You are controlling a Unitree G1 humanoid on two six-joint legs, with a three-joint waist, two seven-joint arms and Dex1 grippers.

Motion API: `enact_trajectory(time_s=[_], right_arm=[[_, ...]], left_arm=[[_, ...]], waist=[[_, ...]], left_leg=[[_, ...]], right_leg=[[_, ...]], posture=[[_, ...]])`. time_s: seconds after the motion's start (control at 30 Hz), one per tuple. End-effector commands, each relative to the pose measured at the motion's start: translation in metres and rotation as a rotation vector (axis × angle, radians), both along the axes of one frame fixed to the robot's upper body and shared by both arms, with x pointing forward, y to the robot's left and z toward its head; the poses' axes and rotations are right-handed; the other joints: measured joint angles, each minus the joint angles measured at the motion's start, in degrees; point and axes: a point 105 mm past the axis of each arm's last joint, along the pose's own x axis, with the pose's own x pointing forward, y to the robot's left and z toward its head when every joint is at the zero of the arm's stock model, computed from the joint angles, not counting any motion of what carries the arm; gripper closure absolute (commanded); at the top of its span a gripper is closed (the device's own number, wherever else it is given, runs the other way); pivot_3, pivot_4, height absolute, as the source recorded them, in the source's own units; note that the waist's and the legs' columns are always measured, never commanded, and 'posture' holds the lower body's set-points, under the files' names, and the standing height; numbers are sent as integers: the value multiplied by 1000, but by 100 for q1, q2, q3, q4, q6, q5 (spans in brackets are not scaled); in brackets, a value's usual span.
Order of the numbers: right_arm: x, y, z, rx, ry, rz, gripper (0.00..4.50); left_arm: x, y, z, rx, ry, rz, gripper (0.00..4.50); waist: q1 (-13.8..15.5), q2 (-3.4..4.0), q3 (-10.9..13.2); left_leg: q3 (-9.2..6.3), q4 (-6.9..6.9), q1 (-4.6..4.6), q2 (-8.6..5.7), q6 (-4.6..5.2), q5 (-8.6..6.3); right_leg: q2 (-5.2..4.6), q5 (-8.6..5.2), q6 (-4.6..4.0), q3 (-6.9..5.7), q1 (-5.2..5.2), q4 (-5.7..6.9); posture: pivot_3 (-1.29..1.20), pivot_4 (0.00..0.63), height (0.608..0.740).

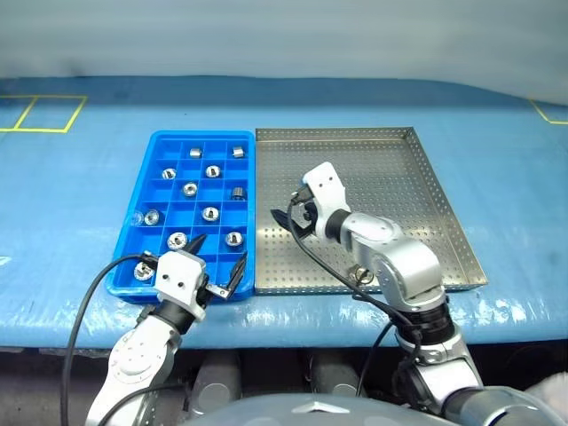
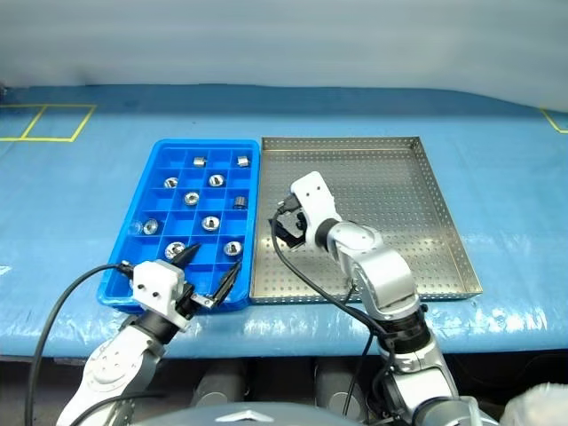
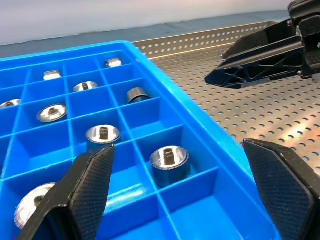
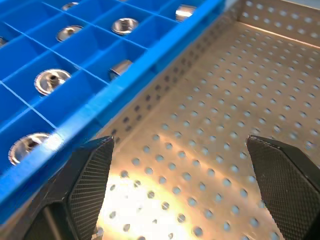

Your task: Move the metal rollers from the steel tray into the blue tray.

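— Over the steel tray (image 1: 444, 240), what is the right gripper (image 1: 293, 216) doing?
— It is hovering released, empty. Left gripper (image 1: 219, 264) is released too; metal rollers (image 1: 210, 214) are sitting inside the blue tray (image 1: 133, 229).

From your head camera, the left claw (image 1: 217, 264) covers the near right corner of the blue tray (image 1: 133, 253), so you cannot tell what lies in those last compartments. The right arm hides a strip of the steel tray (image 1: 448, 231) along its near rim. The small shiny thing (image 1: 364, 275) at that rim, beside the arm, is too small to name. The yellow floor markings (image 1: 40, 114) on the worktop run off the picture's edge. In the left wrist view the nearest roller (image 3: 30, 212) sits partly behind a finger (image 3: 87, 187), and the blue tray is cut off.
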Motion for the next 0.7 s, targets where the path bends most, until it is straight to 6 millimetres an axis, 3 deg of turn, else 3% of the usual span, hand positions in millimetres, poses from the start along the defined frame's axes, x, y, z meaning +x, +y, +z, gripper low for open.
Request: enact_trajectory(time_s=[0.03, 0.3, 0.7], right_arm=[[-5, -20, 9, -7, -26, -87, 46], [-25, -52, -9, -52, 104, -223, 46], [-60, -60, -26, -59, 287, -223, 46]], left_arm=[[2, -12, 1, -22, 3, -69, 0], [9, -22, 0, -28, 11, -137, 0], [10, -27, -3, -40, 29, -167, 0]], waist=[[-91, 0, 0], [-427, 0, -1], [-715, -1, -1]], left_leg=[[0, 2, 0, 0, 0, 0], [-2, 3, 6, 0, 0, 0], [-2, 7, 12, -1, 0, 0]], right_leg=[[0, 1, 1, 1, 1, 0], [3, 3, 5, 4, 3, 8], [4, 5, 9, 8, 10, 7]], posture=[[-21, 150, 740], [-94, 150, 740], [-136, 150, 740]])
